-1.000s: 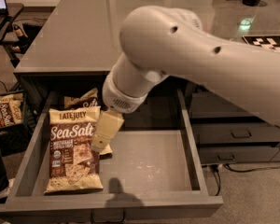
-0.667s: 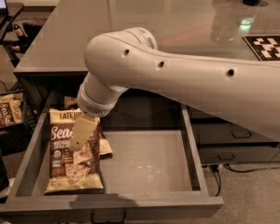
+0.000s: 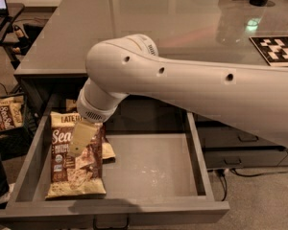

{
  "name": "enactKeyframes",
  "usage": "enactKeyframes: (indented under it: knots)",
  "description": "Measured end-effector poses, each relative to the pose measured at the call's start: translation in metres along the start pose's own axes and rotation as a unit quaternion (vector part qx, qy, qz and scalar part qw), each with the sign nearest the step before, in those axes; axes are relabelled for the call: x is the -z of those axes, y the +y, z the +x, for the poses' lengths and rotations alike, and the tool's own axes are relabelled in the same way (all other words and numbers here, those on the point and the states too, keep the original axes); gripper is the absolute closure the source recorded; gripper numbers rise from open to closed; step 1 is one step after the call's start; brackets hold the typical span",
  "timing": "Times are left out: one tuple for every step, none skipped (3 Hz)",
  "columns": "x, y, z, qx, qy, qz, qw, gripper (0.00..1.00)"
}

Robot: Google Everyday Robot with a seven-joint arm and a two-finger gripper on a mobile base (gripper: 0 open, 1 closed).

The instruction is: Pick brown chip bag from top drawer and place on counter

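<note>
The brown chip bag lies flat at the left end of the open top drawer, its "Sea Salt" lettering facing up. My gripper hangs from the white arm and points down inside the drawer. It sits over the upper middle of the bag and covers part of the lettering. I cannot tell whether it touches the bag. The grey glossy counter stretches behind and above the drawer.
A second, smaller packet peeks out from under the bag's right edge. Another Sea Salt bag sits in a crate on the floor at the left. A black-and-white marker tile lies on the counter. Narrower drawers stand at the right.
The arm has swung left across the drawer. The gripper moved from the bag's right edge to over its upper middle. The bag has not moved.
</note>
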State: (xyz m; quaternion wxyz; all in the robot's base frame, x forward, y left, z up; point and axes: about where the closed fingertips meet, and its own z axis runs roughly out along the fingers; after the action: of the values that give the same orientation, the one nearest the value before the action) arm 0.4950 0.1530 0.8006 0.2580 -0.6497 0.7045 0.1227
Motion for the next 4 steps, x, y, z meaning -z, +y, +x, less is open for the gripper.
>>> enactKeyframes:
  knots:
    - [-0.031,-0.003,-0.009,-0.004,-0.005,-0.008,1.0,0.0]
    - [-0.055,-0.009,-0.013,-0.014,-0.001,-0.014,0.9998,0.05]
    - [-0.069,-0.011,-0.014,-0.02,0.004,-0.02,0.9996,0.05]
    - [-0.081,-0.024,-0.01,-0.019,0.018,-0.022,0.9994,0.07]
